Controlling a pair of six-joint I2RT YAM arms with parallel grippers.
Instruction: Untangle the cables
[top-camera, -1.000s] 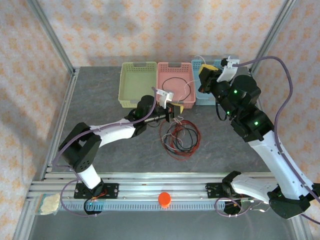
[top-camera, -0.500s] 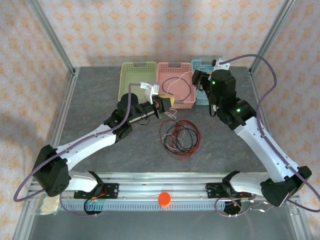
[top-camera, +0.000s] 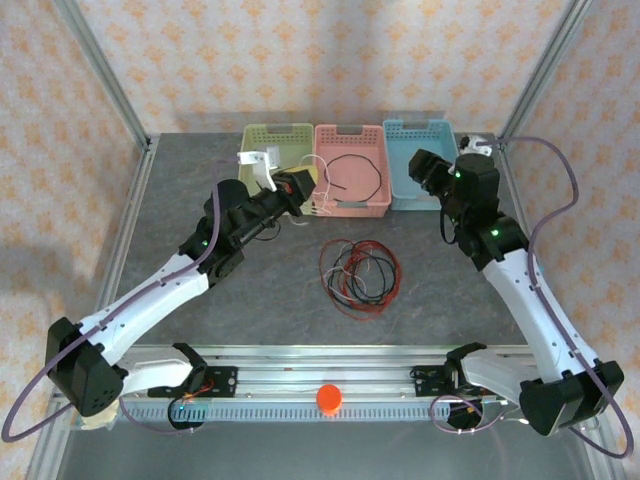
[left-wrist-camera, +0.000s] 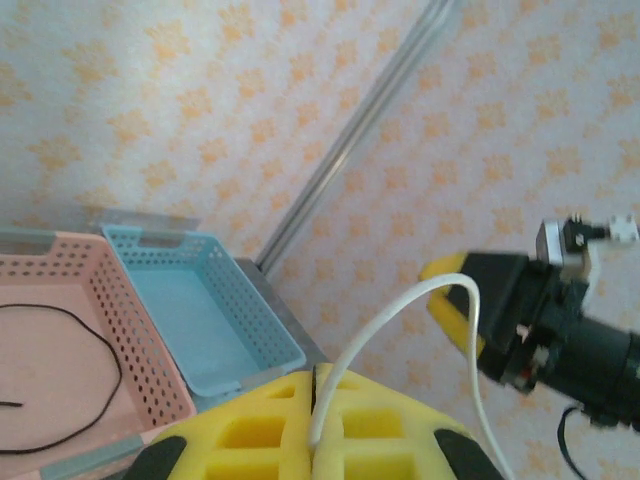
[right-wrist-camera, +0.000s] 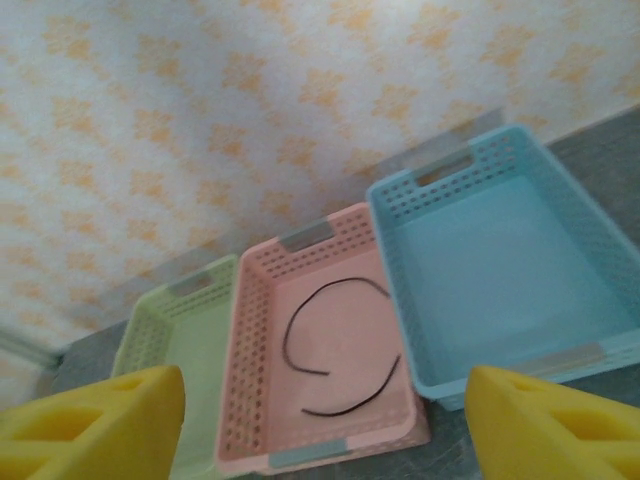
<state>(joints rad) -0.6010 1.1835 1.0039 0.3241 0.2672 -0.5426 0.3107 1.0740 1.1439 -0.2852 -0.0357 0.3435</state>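
Firmly pinching thin pale white wire (left-wrist-camera: 362, 345) between left yellow foam fingers (left-wrist-camera: 260, 430); holding right yellow fingers (right-wrist-camera: 100, 420) wide apart, empty.

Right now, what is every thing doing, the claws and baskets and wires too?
Left claw, shut on the white cable.
Right claw, open and empty.
Cable pile, tangled on the table.
Pink basket, holding one black cable.
Blue basket, empty.
Green basket, looks empty, part hidden.
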